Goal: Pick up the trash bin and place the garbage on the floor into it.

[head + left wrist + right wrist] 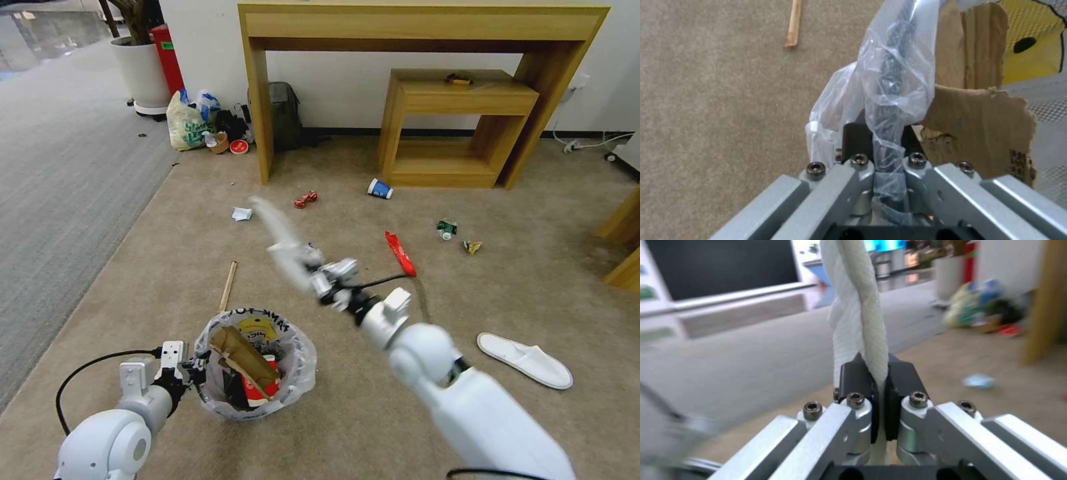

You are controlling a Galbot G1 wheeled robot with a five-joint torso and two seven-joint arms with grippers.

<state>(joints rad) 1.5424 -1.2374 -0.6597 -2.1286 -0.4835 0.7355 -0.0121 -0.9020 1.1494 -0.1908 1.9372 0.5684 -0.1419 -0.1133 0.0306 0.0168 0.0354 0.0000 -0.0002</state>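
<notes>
The small black bin (253, 373) with its crinkly bag stands near, on the left. Cardboard (239, 355) and a red cup (261, 391) sit inside. On the tan floor (520, 293) lie a white slipper (525, 360) on the right, a stick (229, 285), a blue cup (380, 189) far off and red wrappers (400, 253). Another white slipper (862, 306) hangs up in the air.

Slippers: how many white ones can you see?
2. One slipper lies flat on the floor to the robot's right; the other slipper is pinched in the right claw, raised.
</notes>
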